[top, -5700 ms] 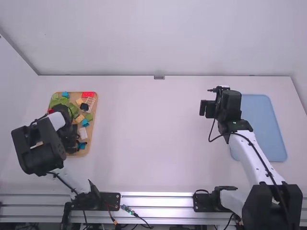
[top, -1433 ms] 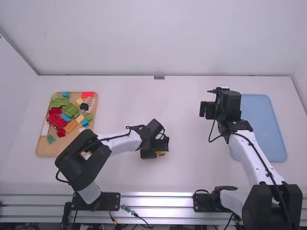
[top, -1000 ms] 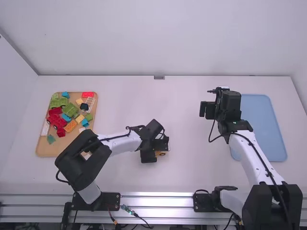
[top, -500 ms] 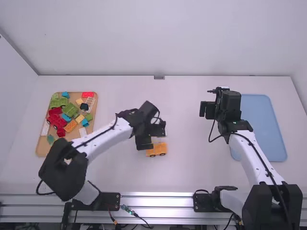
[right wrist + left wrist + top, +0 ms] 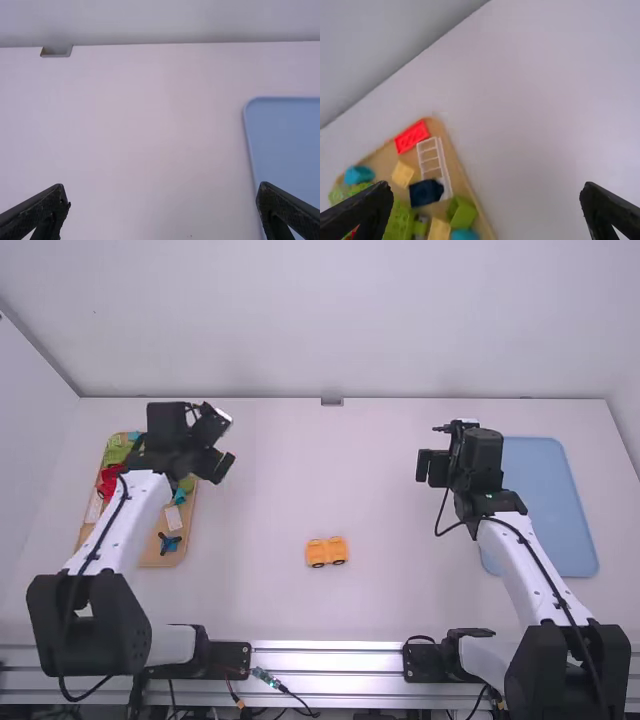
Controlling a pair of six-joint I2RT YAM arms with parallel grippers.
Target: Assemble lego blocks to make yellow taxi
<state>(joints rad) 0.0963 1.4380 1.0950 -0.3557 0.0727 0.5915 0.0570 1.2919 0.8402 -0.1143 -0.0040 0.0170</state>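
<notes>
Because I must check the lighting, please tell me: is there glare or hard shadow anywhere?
High view: bright glare on the metal rail, no hard shadow by the yellow car; left wrist view: soft light on the table, darker wall; right wrist view: no glare on the blue tray.

An orange toy car (image 5: 327,552) sits on the white counter (image 5: 270,605), just below the frame's centre. At left, the left arm (image 5: 132,505) partly hides a tan tray (image 5: 150,558) of blocks (image 5: 110,480); a blue tray (image 5: 548,510) lies right.
</notes>
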